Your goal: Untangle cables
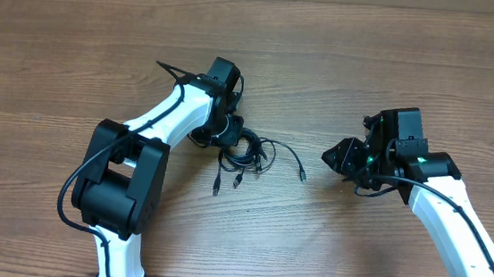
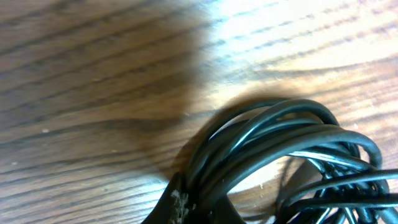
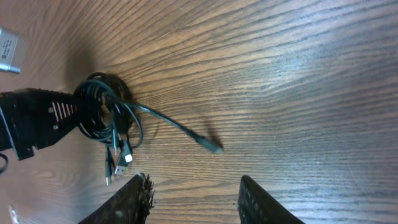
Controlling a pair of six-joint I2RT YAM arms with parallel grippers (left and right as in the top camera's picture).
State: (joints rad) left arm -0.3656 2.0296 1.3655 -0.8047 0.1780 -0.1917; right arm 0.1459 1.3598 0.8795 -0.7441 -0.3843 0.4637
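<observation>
A tangle of thin black cables (image 1: 250,154) lies on the wood table near the middle, with plug ends trailing toward the front and one strand running right to a plug (image 1: 303,176). My left gripper (image 1: 218,136) is at the bundle's left side, shut on a bunch of looped cable strands (image 2: 273,134); in the left wrist view its gripper (image 2: 199,208) has dark fingertips (image 2: 173,202) pinching the strands at the bottom edge. My right gripper (image 1: 332,155) hangs to the right of the tangle, apart from it. It stands open (image 3: 196,199) with bare wood between its fingers, and the cables (image 3: 112,121) lie ahead of it.
The wood-grain table (image 1: 370,68) stretches all around; its far edge runs along the top of the overhead view. The left arm's white links (image 1: 154,121) cross the left half of the table. A small grey object (image 3: 7,50) shows at the right wrist view's upper left edge.
</observation>
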